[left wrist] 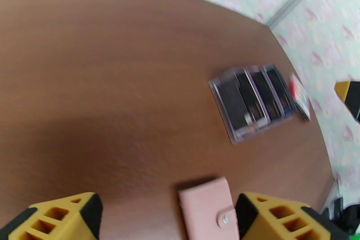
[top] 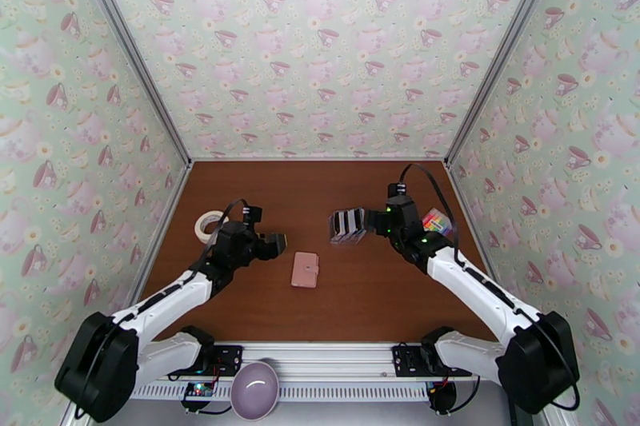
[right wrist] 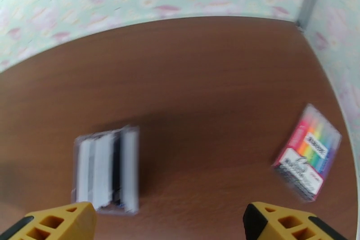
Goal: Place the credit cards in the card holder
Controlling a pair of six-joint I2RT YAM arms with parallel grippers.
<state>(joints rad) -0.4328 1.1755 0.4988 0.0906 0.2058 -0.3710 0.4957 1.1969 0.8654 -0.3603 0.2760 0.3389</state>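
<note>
The credit cards [top: 348, 225] stand leaning in a row in a clear plastic rack on the brown table, dark and whitish faces showing. They show again in the left wrist view [left wrist: 252, 101] and in the right wrist view [right wrist: 108, 173]. The pale pink card holder [top: 305, 269] lies closed and flat at mid table, snap tab showing [left wrist: 209, 214]. My left gripper [top: 272, 244] hovers just left of the holder, open [left wrist: 168, 218], with the holder's end between its yellow fingers [left wrist: 58, 216] and apart from them. My right gripper [top: 370, 224] stands open [right wrist: 173, 225] just right of the cards, holding nothing.
A rainbow-striped pack [top: 437, 221] lies near the right wall [right wrist: 308, 160]. A white tape roll [top: 208, 225] sits by the left wall. A purple bowl [top: 254, 389] rests off the table's near edge between the arm bases. Patterned walls close three sides.
</note>
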